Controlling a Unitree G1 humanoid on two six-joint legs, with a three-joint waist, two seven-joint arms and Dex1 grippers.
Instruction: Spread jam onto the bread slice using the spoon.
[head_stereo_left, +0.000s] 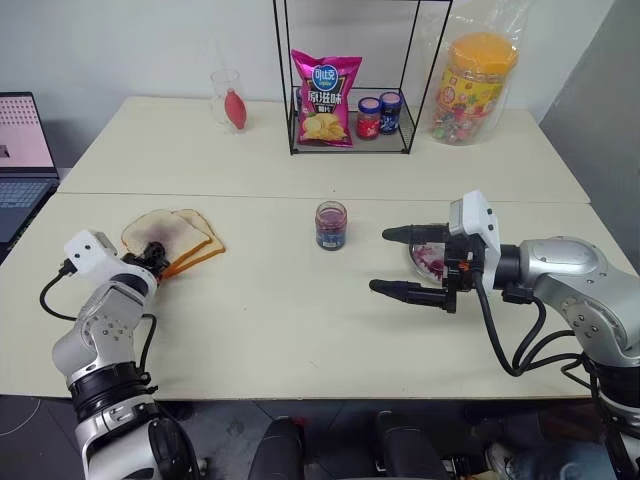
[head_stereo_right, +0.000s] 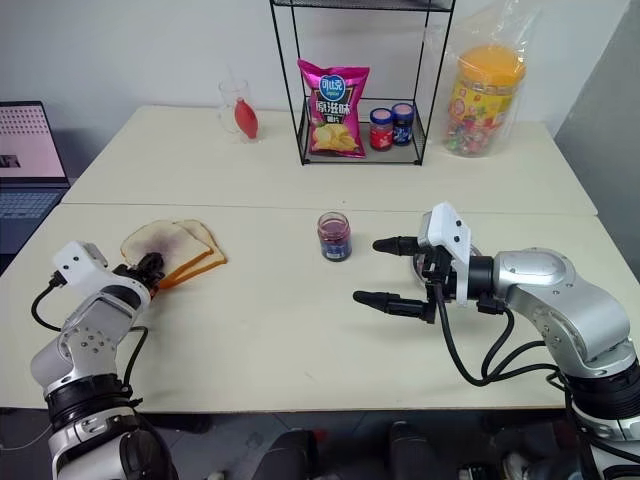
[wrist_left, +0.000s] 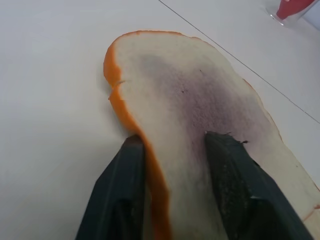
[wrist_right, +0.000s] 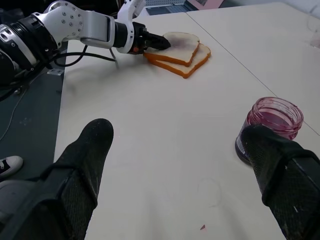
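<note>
The bread slice, smeared purple in its middle, is seen near the left edge of the bench, lying partly on a second slice with a browner crust. Its near edge is between the closing fingers of the left gripper. The open jam jar stands mid-bench. To its right, above a steel dish, the right gripper is held with its fingers spread wide and empty.

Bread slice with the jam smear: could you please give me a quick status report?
Left gripper closing on the bread slice at its edge. Right gripper open, empty, near the jam jar. Nothing in the way.
</note>
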